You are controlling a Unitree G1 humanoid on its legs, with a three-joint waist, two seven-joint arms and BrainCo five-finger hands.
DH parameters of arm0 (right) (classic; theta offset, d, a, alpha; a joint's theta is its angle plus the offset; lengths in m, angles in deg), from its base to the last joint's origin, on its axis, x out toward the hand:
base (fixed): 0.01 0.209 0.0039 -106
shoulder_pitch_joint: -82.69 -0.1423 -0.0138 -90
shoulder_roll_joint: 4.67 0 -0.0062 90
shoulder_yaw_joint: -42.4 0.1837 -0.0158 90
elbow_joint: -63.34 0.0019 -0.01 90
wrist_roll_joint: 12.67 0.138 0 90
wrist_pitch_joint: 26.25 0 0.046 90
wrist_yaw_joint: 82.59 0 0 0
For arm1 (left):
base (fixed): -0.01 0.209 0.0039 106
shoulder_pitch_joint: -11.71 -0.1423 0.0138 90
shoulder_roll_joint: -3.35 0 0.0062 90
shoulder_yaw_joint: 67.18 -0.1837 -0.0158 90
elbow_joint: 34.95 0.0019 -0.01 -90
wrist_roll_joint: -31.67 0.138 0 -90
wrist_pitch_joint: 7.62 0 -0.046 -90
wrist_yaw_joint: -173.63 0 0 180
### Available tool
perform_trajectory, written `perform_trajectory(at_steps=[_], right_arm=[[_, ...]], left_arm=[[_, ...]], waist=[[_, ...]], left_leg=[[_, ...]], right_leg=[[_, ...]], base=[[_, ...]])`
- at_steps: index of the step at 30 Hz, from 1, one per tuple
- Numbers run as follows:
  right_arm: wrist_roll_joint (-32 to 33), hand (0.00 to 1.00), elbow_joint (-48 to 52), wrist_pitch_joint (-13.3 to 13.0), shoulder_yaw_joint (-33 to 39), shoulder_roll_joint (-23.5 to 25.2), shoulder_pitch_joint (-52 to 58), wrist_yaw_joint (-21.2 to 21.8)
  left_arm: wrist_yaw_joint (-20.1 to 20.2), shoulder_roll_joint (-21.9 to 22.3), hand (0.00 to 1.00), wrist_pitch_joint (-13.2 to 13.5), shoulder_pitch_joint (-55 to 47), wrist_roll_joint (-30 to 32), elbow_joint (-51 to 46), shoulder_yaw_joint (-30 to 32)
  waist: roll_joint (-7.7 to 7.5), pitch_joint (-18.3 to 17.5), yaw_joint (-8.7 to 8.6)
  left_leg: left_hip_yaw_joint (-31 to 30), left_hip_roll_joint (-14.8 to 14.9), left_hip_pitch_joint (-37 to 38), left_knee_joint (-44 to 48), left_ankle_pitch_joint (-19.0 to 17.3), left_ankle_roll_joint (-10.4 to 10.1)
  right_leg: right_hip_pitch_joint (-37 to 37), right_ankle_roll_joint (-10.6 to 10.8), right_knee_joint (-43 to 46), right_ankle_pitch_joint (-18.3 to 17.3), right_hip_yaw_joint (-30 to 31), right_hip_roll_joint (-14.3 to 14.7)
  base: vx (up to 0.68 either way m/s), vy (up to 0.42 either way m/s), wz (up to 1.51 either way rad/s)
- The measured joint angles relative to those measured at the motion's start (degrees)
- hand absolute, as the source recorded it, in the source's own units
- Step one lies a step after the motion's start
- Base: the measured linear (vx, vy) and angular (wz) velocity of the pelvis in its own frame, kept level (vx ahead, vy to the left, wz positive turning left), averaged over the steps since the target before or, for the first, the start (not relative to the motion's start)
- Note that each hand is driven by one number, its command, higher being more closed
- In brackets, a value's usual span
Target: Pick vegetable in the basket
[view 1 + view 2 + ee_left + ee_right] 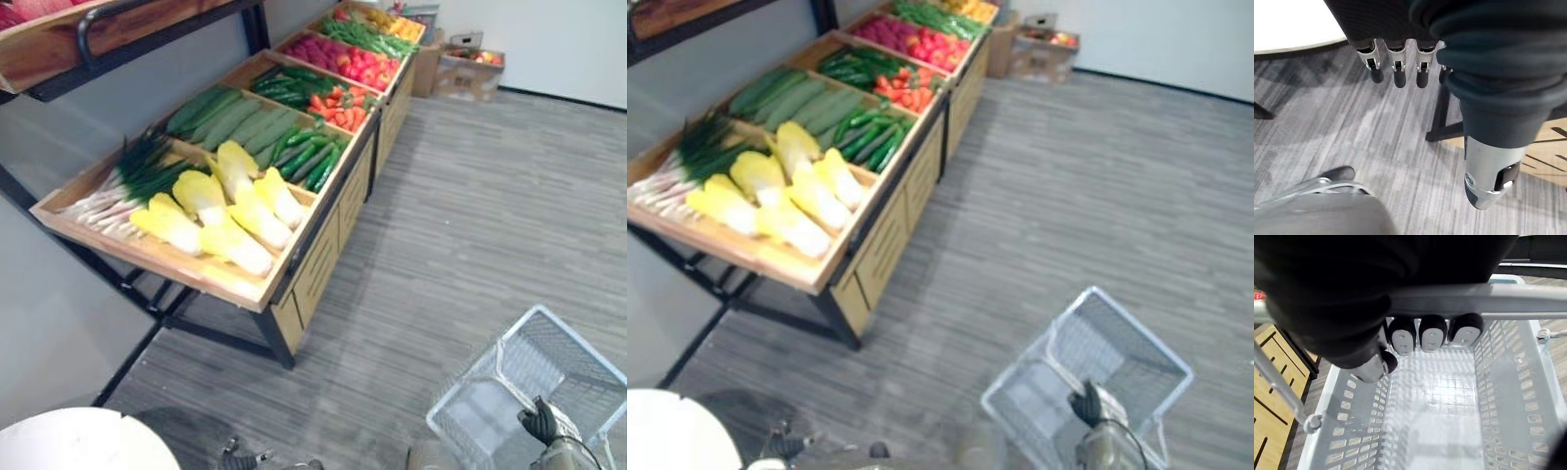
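Right hand [1087,403] at 5 o'clock in the head view, fingers [1432,333] curled tight round the handle [1488,303] of the basket [549,354], thumb tucked in against them; basket hangs from it, pale mesh, nothing inside. Left hand [1397,58] fingers straight, hanging loose side by side over the floor [460,215], holding nothing, near the round white table [78,441]. Vegetables [245,166] all lie on the wooden display stand [323,259], 10 to 12 o'clock from the basket, well apart from both hands, none touched. Nearest tray: six yellow-white cabbages [220,211], one bunch of leeks [127,186] just beside them at 9 o'clock. Next tray back: pale green gourds [227,119] and dark cucumbers [312,157], too packed to count. Further towards 12 o'clock: carrots [338,106], red and pink produce [343,59], green beans [367,37], too small to count. Floor is grey striped planks; white wall [549,39] at 1 o'clock, two boxes [468,67] against it. One table, at 7 o'clock. One dark-framed upper shelf [108,24] at 11 o'clock, above the stand
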Motion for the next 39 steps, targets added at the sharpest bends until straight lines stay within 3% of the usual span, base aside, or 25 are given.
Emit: perform_trajectory(at_steps=[1,2,4,5,6,9,12,15,17,18,20,21,22,24,25,26,30,34,39], right_arm=[[0.2,1.0,-0.2,0.0,0.0,0.0,0.0,0.0],[0.5,1.0,-1.9,0.0,0.2,0.0,0.0,0.0],[1.4,1.0,-2.6,0.2,0.7,0.0,0.1,0.1],[1.5,1.0,-3.1,0.3,1.2,0.2,0.6,0.1],[1.9,1.0,-5.0,0.6,2.1,0.4,-0.1,0.2],[2.0,1.0,-7.0,2.3,6.0,0.1,-1.3,0.2],[2.4,1.0,-8.6,2.4,6.9,0.0,-1.3,0.3],[2.4,1.0,-10.6,2.4,6.5,0.0,-1.3,0.4],[2.5,1.0,-13.0,2.4,6.4,0.2,-1.0,0.6],[2.6,1.0,-14.1,2.5,6.4,0.4,-0.1,0.7],[3.1,1.0,-15.6,2.5,6.4,0.4,1.2,0.8],[3.6,1.0,-15.6,2.5,6.6,0.3,2.4,0.7],[3.7,1.0,-15.6,2.6,6.7,0.1,3.1,0.6],[3.7,1.0,-15.8,2.9,8.2,-0.3,4.4,0.5],[3.7,1.0,-16.2,3.0,8.4,-0.1,4.3,0.5],[3.7,1.0,-16.9,2.9,8.4,0.0,3.9,0.5],[3.7,1.0,-17.2,2.9,8.5,0.0,3.0,-0.1],[3.8,1.0,-17.0,2.7,8.1,0.4,1.7,-0.7],[6.1,1.0,-16.5,1.9,7.6,3.0,-0.4,-1.1]], left_arm=[[0.0,0.0,0.0,0.0,0.2,0.0,0.0,0.0],[0.0,0.2,0.0,0.1,1.0,0.0,0.0,0.1],[0.1,0.2,0.0,0.3,1.2,0.0,-0.1,0.6],[0.2,-0.1,0.0,0.4,1.1,0.0,-0.1,0.9],[0.1,-0.8,0.0,0.1,1.3,0.0,0.3,1.8],[0.2,2.0,0.0,0.1,1.0,0.0,1.1,2.2],[0.2,2.2,0.0,0.1,1.3,0.0,1.2,3.1],[0.1,2.4,0.0,0.1,1.6,0.0,1.3,4.7],[-0.1,2.5,0.0,0.1,1.6,-0.2,1.5,6.7],[-0.3,2.6,0.0,0.1,1.7,-1.9,1.3,7.0],[-1.0,2.3,0.0,0.1,1.9,-2.7,1.1,7.4],[-1.5,2.4,0.0,0.1,2.1,-4.0,0.9,7.5],[-1.7,2.6,0.0,0.1,2.1,-4.0,0.9,7.5],[-2.1,4.4,0.0,0.1,2.3,-4.0,0.6,8.0],[-2.3,4.7,0.0,0.1,2.3,-4.0,0.5,8.0],[-2.4,5.2,0.0,0.0,2.2,-3.9,0.4,8.4],[-2.4,5.3,0.0,-0.2,1.9,-3.7,0.5,8.4],[-2.4,4.9,0.0,0.0,2.6,-3.5,0.5,9.0],[-2.0,4.2,0.0,0.0,2.4,-3.3,1.2,7.6]], waist=[[0.07,0.0,-0.03],[0.29,0.1,-0.16],[0.17,-0.1,-0.95],[-0.78,-0.4,-1.09],[-2.44,-0.1,-0.95],[1.77,0.8,-1.12],[1.78,0.7,-0.82],[2.54,0.2,-0.8],[2.41,0.0,-1.01],[2.14,0.0,-0.96],[1.29,0.2,-0.89],[1.01,0.3,-0.97],[1.08,0.2,-1.08],[3.44,0.0,-1.28],[3.6,0.0,-1.32],[3.65,-0.1,-1.05],[3.79,-0.1,-0.86],[3.16,0.2,0.43],[2.87,0.3,0.45]], left_leg=[[-0.3,0.3,0.3,0.0,0.0,0.0],[-1.6,1.6,1.4,0.1,0.0,-0.1],[-3.6,2.7,1.5,0.6,-1.3,-2.2],[-4.3,2.5,1.6,0.8,-2.4,-4.1],[-5.2,2.2,1.9,1.8,-3.9,-6.5],[-5.7,6.0,2.4,2.2,-4.5,-7.5],[-7.1,7.5,3.7,0.3,-4.8,-11.0],[-8.8,9.4,2.8,0.0,-3.2,-12.3],[-10.9,10.0,-2.5,8.1,-2.2,-11.2],[-11.1,10.0,-6.6,14.2,-0.2,-9.2],[-5.8,10.7,-9.7,17.5,5.4,-7.8],[0.7,11.3,-9.7,16.2,8.2,-7.0],[3.9,11.9,-9.6,15.4,8.6,-6.6],[15.8,13.2,-9.4,12.0,9.1,-5.9],[17.1,12.8,-9.2,10.3,9.5,-5.6],[17.9,10.5,-7.4,2.8,11.7,-6.2],[14.3,7.9,-5.3,-6.5,14.0,-6.5],[12.9,5.9,-5.8,-6.6,14.2,-6.1],[11.3,5.3,-6.1,-8.5,14.2,-6.1]], right_leg=[[-0.2,-0.5,-1.6,-0.3,-0.4,0.5],[-0.6,-1.1,-10.8,-0.7,-0.5,2.5],[-0.1,0.3,-25.4,0.7,1.7,3.3],[0.0,0.5,-32.4,2.9,3.5,2.6],[0.8,2.8,-36.1,10.5,4.7,1.7],[1.3,1.1,-30.4,5.4,0.9,4.2],[-0.9,0.1,-22.4,-0.1,0.6,4.6],[0.3,-0.2,-23.8,-1.7,-2.5,5.6],[3.1,-0.4,-27.1,-1.8,-5.3,5.4],[5.5,-0.4,-29.9,-1.8,-7.3,4.9],[9.7,-0.4,-34.5,-1.3,-9.9,4.2],[12.3,-0.8,-38.0,0.8,-12.3,3.8],[13.1,-1.2,-39.3,1.7,-13.7,3.8],[15.0,-1.9,-41.6,2.7,-19.2,4.1],[15.1,-1.9,-41.6,2.8,-20.2,4.0],[15.5,-1.9,-42.2,2.9,-22.4,3.9],[16.0,-1.5,-44.0,4.1,-24.4,4.7],[18.0,-0.5,-50.2,8.3,-23.0,4.8],[16.7,0.1,-51.7,9.3,-22.0,4.7]], base=[[0.23,-0.116,0.44],[0.33,-0.239,0.74],[0.3,-0.257,0.82],[0.25,-0.254,0.58],[0.31,-0.346,0.47],[0.26,-0.296,0.45],[0.18,-0.241,0.31],[0.08,-0.151,0.43],[0.06,-0.133,0.79],[0.09,-0.176,1.12],[0.1,-0.151,1.18],[0.08,-0.115,0.97],[0.09,-0.1,1.18],[0.07,-0.023,1.09],[0.06,0.011,1.02],[0.03,0.011,0.65],[0.06,0.042,0.44],[0.01,0.101,0.07],[-0.07,0.062,-0.04]])
